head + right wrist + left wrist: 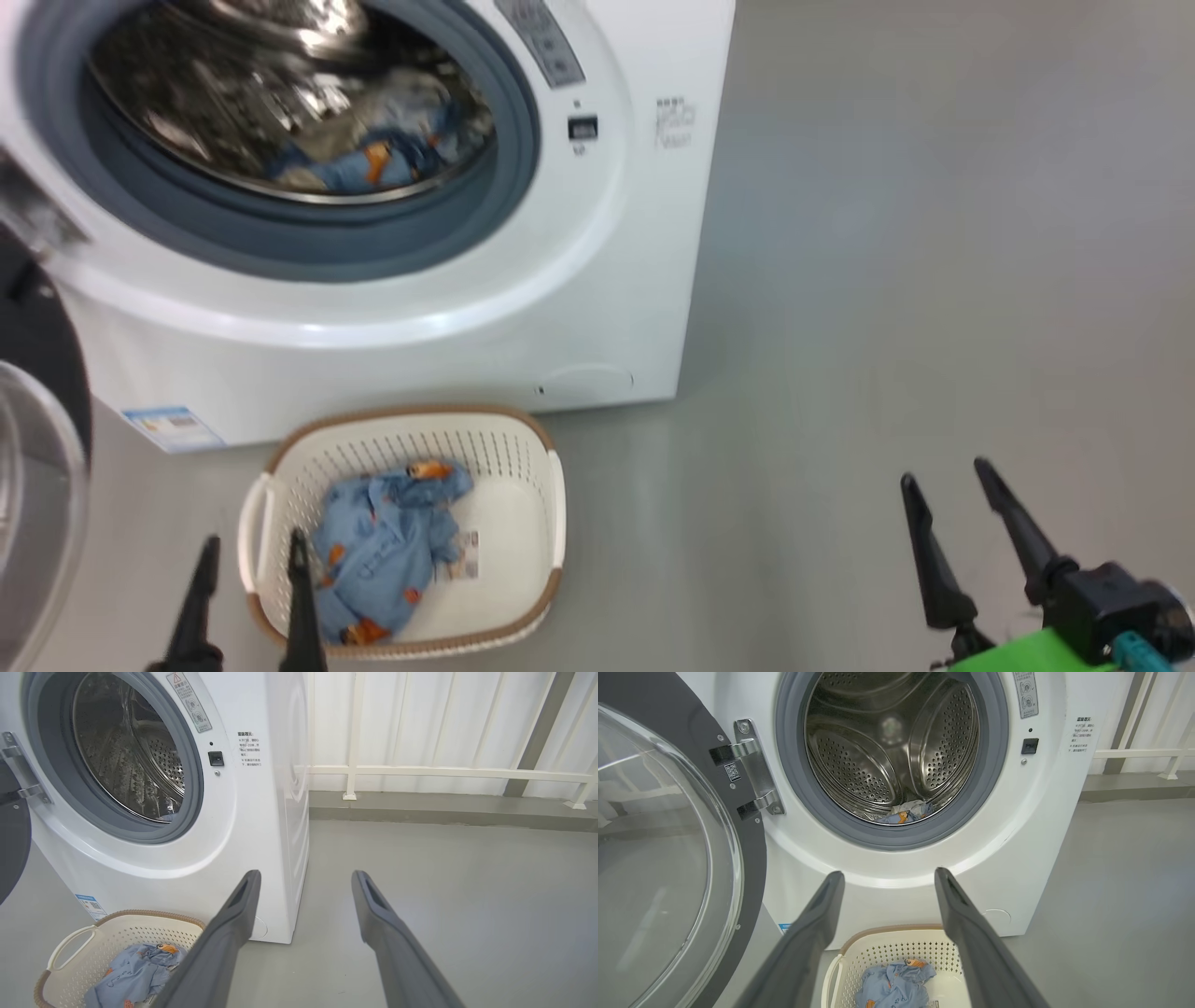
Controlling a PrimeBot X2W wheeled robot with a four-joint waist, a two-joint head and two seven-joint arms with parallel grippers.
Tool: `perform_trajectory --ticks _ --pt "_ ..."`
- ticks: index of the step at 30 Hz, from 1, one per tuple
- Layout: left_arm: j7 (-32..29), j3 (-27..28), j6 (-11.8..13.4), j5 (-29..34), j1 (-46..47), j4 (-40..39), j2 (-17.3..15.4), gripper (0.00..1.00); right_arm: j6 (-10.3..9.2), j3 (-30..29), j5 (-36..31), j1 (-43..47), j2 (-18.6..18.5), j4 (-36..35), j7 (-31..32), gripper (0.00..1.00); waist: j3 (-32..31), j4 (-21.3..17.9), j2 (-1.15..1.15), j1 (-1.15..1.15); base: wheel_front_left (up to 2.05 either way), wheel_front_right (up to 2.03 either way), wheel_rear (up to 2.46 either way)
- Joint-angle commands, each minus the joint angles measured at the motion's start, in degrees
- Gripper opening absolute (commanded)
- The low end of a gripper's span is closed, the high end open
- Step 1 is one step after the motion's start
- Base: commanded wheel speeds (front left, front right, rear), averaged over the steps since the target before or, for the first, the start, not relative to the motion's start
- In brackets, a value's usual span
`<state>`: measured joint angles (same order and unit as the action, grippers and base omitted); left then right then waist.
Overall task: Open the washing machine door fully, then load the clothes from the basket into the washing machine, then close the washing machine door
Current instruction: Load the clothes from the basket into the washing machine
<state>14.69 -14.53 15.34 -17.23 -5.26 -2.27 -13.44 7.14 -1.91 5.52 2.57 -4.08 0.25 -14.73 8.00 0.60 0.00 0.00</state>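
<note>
My left gripper [255,537] is held level with its two fingers spread wide and nothing between them, pointing at the machine's front, well above the basket and short of it. My right gripper [943,471] is likewise spread and empty, well off to the right over bare floor [934,233]. Below and ahead of the left one lie the clothes [383,551] not yet loaded: a crumpled heap of light blue cloth with small orange figures, in the left half of the basket beside a paper label [467,553] on its bottom. I judge the heap light, limp and in no way fragile, so it will sag and trail when lifted. The best hold is the raised bunch near its middle, pinched deep enough that several folds come up together rather than one loose edge. The basket stands on the floor just in front of the washing machine [467,327], below its mouth, and the door [42,485] is swung wide to the left, out of the way. By count: one basket, one machine, one door. In the basket I make out one heap, though the folds hide whether it is one garment or two. In the drum [233,93] lie a blue piece and what seems to be a pale one.
</note>
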Motion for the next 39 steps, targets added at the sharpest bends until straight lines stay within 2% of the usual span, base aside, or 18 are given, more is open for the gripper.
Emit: perform_trajectory --ticks 1,9,21,39 --pt "0.3 1.85 -0.67 0.15 0.08 -0.37 -0.34 1.0 0.35 1.93 -0.58 0.8 -0.31 -0.93 -0.27 1.0 -6.36 1.59 0.0 0.0 0.0 0.0 0.0" --pt "0.3 1.79 -3.2 0.23 -1.9 2.06 0.35 1.0 0.35 2.78 -0.38 3.43 0.01 -1.5 0.4 1.0 -9.57 1.42 0.0 0.0 0.0 0.0 0.0" --pt "0.3 2.76 -5.18 0.56 -2.24 3.97 0.92 1.0 0.35 2.73 -0.3 4.98 0.45 -2.61 1.6 1.0 -10.95 0.99 0.0 0.0 0.0 0.0 0.0" --pt "0.3 3.32 -5.82 1.54 -1.37 5.41 2.2 1.0 0.35 2.6 0.01 4.73 0.74 -2.96 1.63 1.0 -10.53 0.93 0.0 0.0 0.0 0.0 0.0"
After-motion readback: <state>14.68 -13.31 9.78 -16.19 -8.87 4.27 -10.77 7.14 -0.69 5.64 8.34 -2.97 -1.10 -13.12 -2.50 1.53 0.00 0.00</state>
